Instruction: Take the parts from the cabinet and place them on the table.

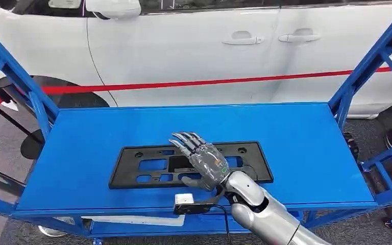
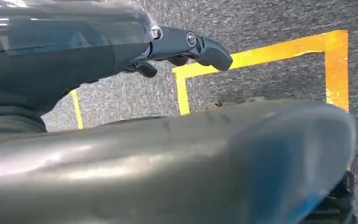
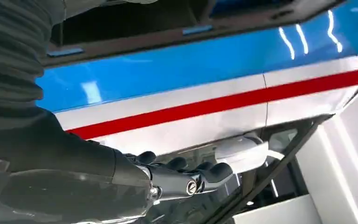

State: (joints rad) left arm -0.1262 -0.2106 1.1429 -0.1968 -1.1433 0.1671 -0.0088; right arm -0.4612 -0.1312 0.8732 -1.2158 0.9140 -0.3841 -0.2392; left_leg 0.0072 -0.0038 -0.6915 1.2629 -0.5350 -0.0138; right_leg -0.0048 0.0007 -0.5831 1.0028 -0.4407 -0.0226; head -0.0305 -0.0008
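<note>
Right hand, fingers spread and holding nothing, hovers over 1 black plate on the blue table.

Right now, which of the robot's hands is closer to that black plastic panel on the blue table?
The right. The right hand is over the black panel, fingers spread. The left hand hangs down by the grey floor.

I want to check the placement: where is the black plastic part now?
In the head view, the black plastic part lies flat on the blue table, near its front edge, with the right hand over its middle.
</note>
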